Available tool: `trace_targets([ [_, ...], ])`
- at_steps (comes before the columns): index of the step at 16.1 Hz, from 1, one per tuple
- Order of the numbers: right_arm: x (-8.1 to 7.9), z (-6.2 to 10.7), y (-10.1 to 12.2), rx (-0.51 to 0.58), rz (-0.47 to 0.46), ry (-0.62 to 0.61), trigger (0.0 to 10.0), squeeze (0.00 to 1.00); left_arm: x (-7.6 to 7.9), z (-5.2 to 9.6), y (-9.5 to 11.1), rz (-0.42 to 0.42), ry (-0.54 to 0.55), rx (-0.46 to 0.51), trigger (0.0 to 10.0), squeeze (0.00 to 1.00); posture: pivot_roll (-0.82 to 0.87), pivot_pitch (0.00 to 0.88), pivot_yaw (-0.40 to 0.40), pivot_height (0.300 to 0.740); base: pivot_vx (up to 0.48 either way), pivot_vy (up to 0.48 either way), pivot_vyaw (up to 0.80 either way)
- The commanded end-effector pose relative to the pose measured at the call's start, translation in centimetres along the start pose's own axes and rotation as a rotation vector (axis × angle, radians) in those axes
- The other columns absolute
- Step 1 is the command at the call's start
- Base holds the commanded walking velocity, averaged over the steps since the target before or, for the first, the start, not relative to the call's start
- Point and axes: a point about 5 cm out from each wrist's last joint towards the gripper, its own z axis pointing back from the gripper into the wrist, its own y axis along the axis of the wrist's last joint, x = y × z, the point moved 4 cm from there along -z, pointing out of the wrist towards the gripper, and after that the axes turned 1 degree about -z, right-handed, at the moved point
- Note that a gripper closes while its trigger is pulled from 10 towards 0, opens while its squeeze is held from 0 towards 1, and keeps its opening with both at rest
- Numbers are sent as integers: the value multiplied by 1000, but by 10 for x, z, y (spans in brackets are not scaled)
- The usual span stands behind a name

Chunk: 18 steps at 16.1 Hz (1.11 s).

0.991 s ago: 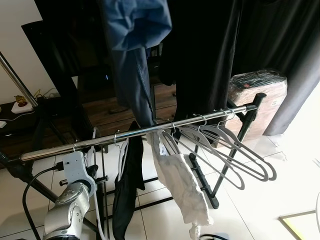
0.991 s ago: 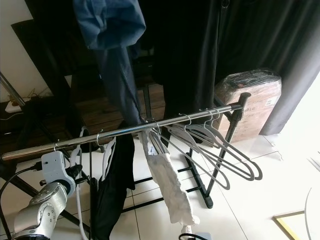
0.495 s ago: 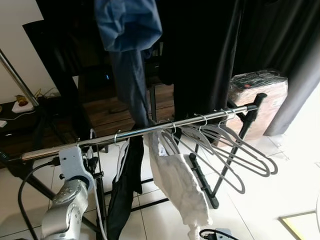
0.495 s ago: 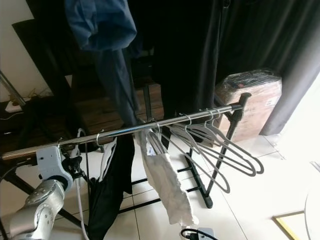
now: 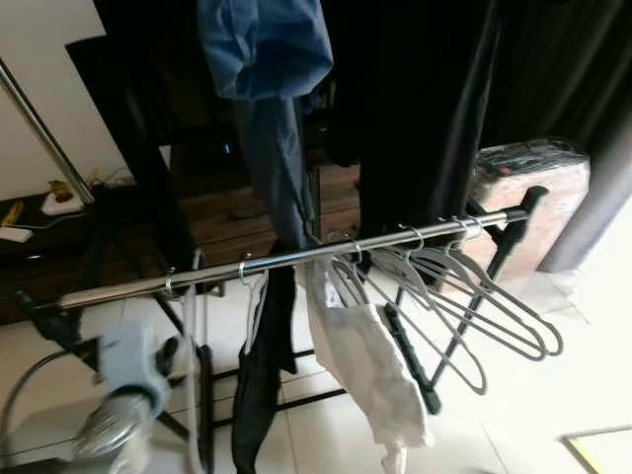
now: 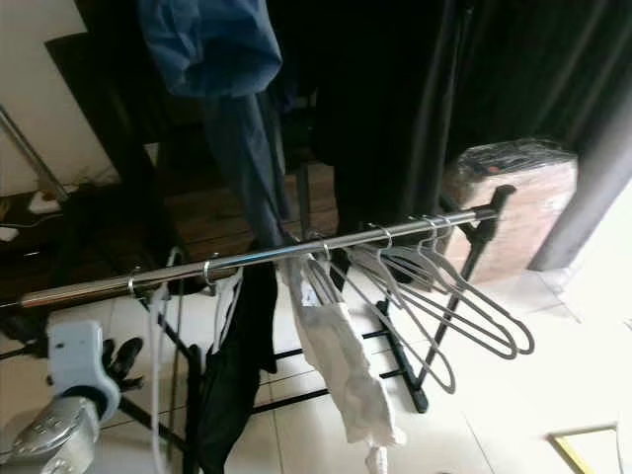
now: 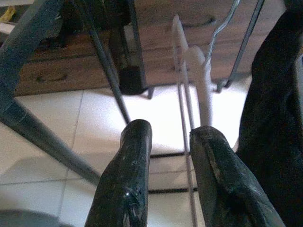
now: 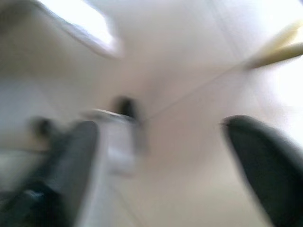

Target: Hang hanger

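A white hanger (image 5: 188, 326) hangs by its hook from the left part of the steel rail (image 5: 296, 257) of a low clothes rack. My left gripper (image 5: 170, 354) sits below the rail, just beside the hanger's lower part. In the left wrist view the left gripper (image 7: 168, 135) is open with nothing between its fingers (image 7: 128, 165), and the white hanger (image 7: 199, 80) stands just past the tips. The right gripper (image 8: 161, 124) is blurred, open wide, and faces the pale floor.
Further along the rail hang a black garment (image 5: 262, 375), a white garment (image 5: 365, 365) and several grey hangers (image 5: 464, 296). Blue jeans (image 5: 267, 118) and dark curtains hang above and behind. A wrapped box (image 5: 528, 188) stands by the rack's right end.
My left arm has risen a little near the rail, leaving the white hanger hooked there. The camera has shifted a little, so the whole scene sits further right.
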Motion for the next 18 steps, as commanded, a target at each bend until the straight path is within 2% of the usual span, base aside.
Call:
trace_targets([
  [1,-24,-3,2,5,-11,52,10000,0,7,8,6,-14,-36,25,10000,0,34,93,29,740,0,0,0],
  [4,-37,-4,9,16,2,71,10000,0,13,15,5,-28,-68,37,10000,0,33,91,32,740,0,0,0],
  [7,-41,-4,9,18,12,82,10000,0,5,28,2,-40,-51,61,10000,0,37,86,33,740,0,0,0],
  [8,-40,-4,9,18,11,78,10000,0,-3,39,-2,-80,-30,74,10000,0,43,86,33,740,0,0,0],
  [9,-40,-4,10,18,12,76,10000,0,-6,42,-4,-91,-22,74,10000,0,45,87,33,740,0,0,0],
  [10,-39,-4,11,23,3,68,10000,0,-19,49,-10,-79,35,79,10000,0,48,85,31,740,0,0,0],
  [12,-38,-4,14,39,17,72,10000,0,-37,48,-17,-138,100,69,10000,0,59,78,33,740,0,0,400],
  [13,-36,-4,16,47,37,68,10000,0,-46,46,-28,-159,127,36,10000,0,54,76,34,740,0,0,800],
  [14,-36,-4,16,47,25,66,10000,0,-46,43,-36,-179,114,20,10000,0,50,73,34,740,0,0,800],
  [15,-36,-4,16,48,20,68,10000,0,-43,41,-41,-155,93,10,10000,0,48,73,35,740,0,0,800],
  [16,-36,-4,17,49,22,73,10000,0,-36,38,-43,-125,61,12,10000,0,45,74,35,740,0,0,800],
  [18,-37,-4,16,49,26,77,10000,0,-19,27,-48,-120,1,8,10000,0,44,71,39,740,0,0,800],
])
